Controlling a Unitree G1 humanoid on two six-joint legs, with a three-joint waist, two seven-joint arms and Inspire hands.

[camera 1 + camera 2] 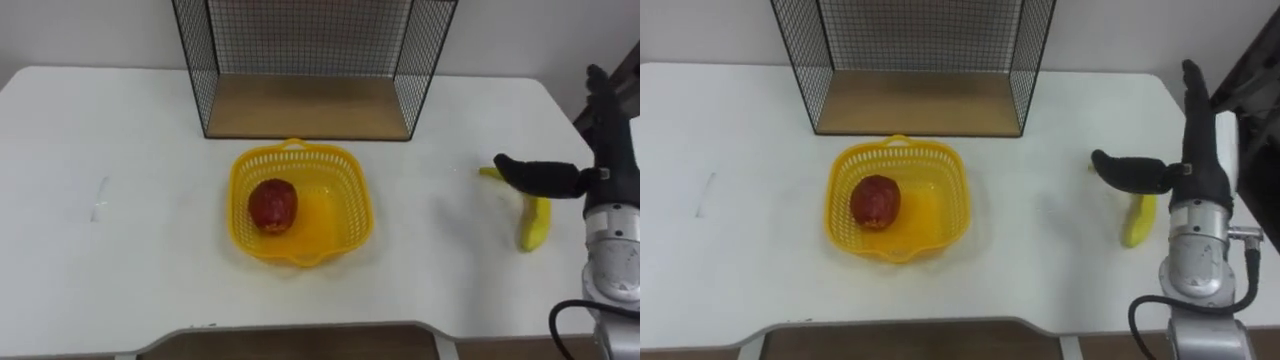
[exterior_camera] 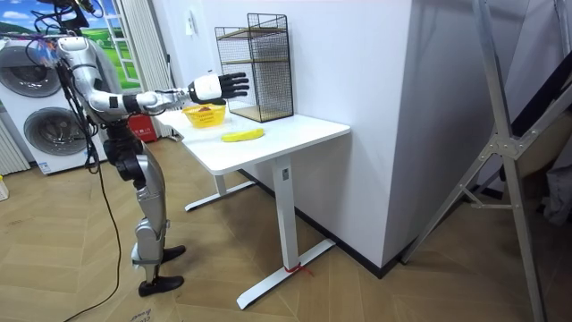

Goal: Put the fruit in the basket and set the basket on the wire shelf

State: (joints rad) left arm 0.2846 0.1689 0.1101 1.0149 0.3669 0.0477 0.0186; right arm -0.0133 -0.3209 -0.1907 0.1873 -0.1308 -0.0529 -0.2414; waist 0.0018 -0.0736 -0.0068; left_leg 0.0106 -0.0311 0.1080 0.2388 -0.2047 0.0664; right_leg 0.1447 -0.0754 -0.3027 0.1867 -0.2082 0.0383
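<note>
A yellow plastic basket (image 1: 345,185) (image 1: 950,195) sits in the middle of the white table, with a red apple (image 1: 272,205) (image 1: 875,200) in its left part. A yellow banana (image 1: 535,222) (image 1: 1139,220) lies on the table to the right, outside the basket. My right hand (image 1: 600,150) (image 1: 1196,160) hovers above the banana, open, fingers straight and the thumb stretched left over the fruit. In the room view the right hand (image 2: 223,86) reaches out over the table and the banana (image 2: 242,135). The black wire shelf (image 1: 310,60) (image 1: 915,60) stands behind the basket.
The shelf has a wooden floor (image 1: 305,105) and an open front toward me. The table's front edge (image 1: 300,328) runs close below the basket. In the room view I stand at the table's long front side, with washing machines (image 2: 36,98) behind me.
</note>
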